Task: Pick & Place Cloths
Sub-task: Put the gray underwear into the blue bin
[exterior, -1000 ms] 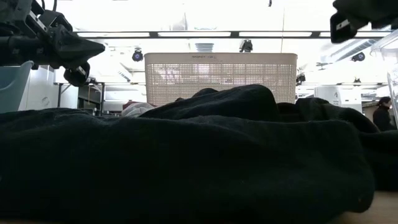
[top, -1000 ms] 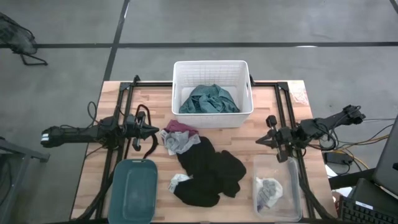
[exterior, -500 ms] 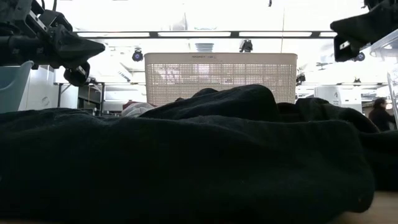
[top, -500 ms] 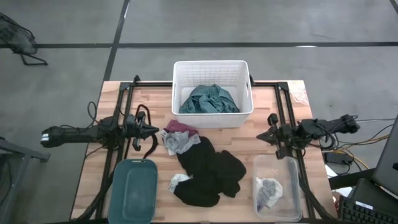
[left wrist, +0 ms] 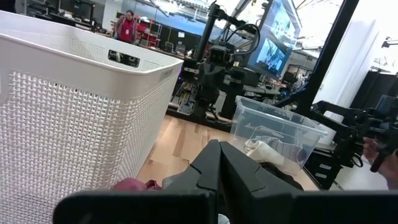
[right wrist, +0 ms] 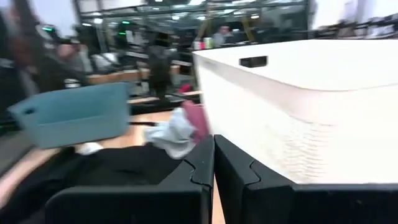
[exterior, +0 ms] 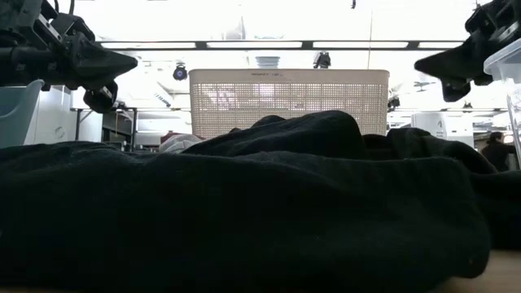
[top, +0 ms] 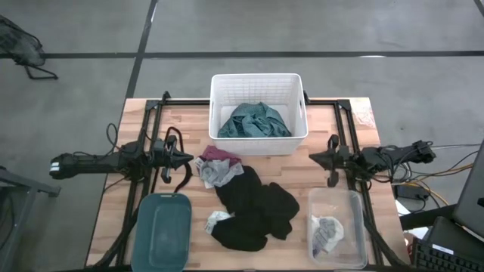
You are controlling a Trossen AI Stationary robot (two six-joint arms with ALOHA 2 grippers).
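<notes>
While both dark arms hover above the wooden table [top: 113,227], the left gripper [top: 190,158] points at the cloth pile from the left with its fingers pressed together, empty. The right gripper [top: 313,157], just beside the white slatted plastic basket [top: 258,78], likewise has its jaws closed on nothing. A large teal garment [top: 254,121] lies inside the basket. On the table between the arms, a maroon-pink piece [top: 219,153] and a grey piece [top: 219,174] touch a large black garment [top: 253,208], with a small white striped piece [top: 217,220] at its left edge. Another pale striped cloth [top: 327,231] sits in the clear plastic bin [top: 337,197]. A teal plastic tub [top: 162,230] stands near the left arm.
</notes>
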